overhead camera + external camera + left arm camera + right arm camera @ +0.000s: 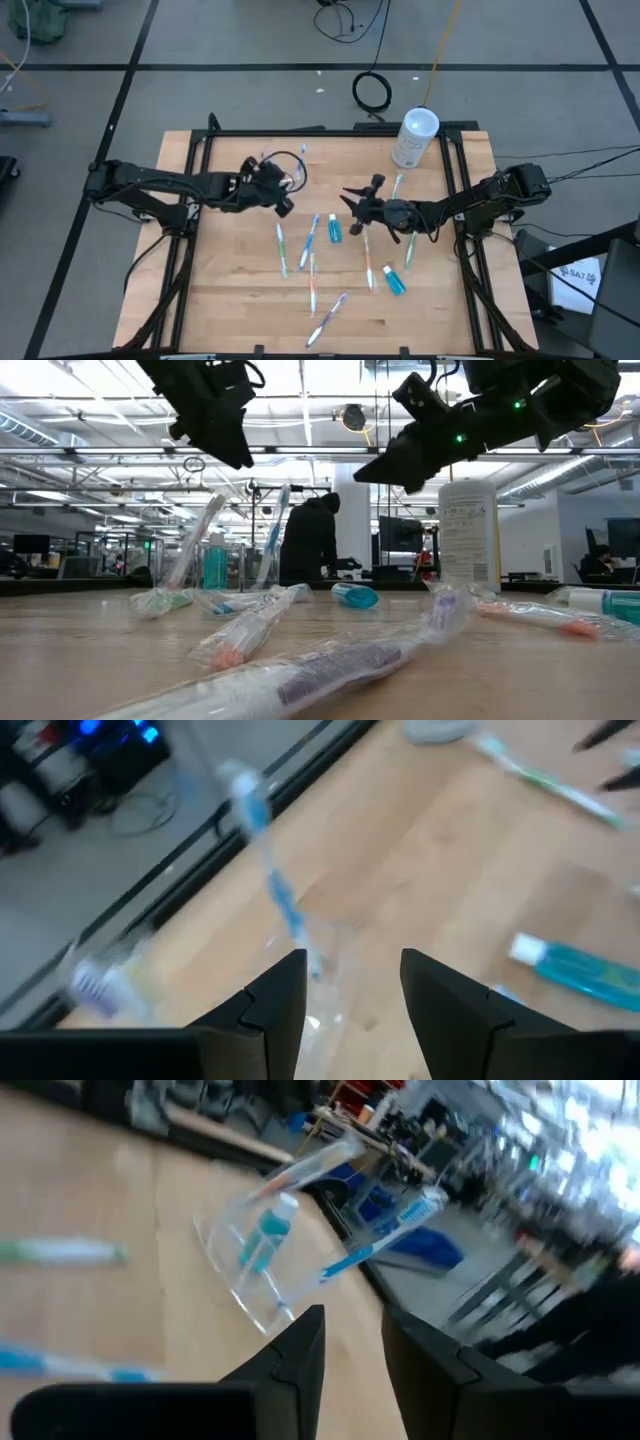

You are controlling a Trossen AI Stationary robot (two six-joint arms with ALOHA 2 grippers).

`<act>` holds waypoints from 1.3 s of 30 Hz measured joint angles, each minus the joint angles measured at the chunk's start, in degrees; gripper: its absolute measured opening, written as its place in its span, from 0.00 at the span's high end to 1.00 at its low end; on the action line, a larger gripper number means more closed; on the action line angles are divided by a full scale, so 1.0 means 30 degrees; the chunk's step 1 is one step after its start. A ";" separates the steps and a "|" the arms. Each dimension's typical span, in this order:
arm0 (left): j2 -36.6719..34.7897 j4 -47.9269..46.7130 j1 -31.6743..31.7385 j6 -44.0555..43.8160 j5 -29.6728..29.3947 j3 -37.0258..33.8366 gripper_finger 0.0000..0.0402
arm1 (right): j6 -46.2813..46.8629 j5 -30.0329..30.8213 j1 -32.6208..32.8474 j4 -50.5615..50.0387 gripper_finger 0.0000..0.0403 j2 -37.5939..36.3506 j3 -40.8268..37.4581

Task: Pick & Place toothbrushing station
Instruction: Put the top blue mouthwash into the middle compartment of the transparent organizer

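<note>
Two pincers are mine, and both hang above the wooden table with nothing in them. My left gripper has its fingers spread apart, just beside the clear cup, which stands near the table's far edge holding a toothbrush and a small teal tube. My right gripper is parted too, over the scattered toothbrushes near the white canister.

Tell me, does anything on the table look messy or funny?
Yes. Wrapped toothbrushes and small teal tubes lie scattered flat across the wooden table, pointing every way. Only a couple of brushes stand in the clear cup.
</note>
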 joint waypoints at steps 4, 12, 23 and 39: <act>-0.0007 0.0687 -0.0059 0.1137 0.0426 0.0007 0.58 | 0.4102 -0.1835 0.0012 0.0113 0.70 0.0000 0.0000; 0.0007 0.0790 -0.0022 0.1212 0.0322 0.0007 0.58 | 1.0644 -0.4356 0.0855 -0.0448 0.54 0.0102 0.0000; 0.0007 0.0768 -0.0037 0.1584 0.0489 0.0000 0.58 | 0.9033 -0.3850 0.3787 0.0919 0.53 0.0113 0.2894; 0.0029 0.0509 -0.0037 0.1475 0.1028 0.0000 0.58 | 1.3447 0.4290 0.4442 -0.8200 0.52 0.5062 0.6149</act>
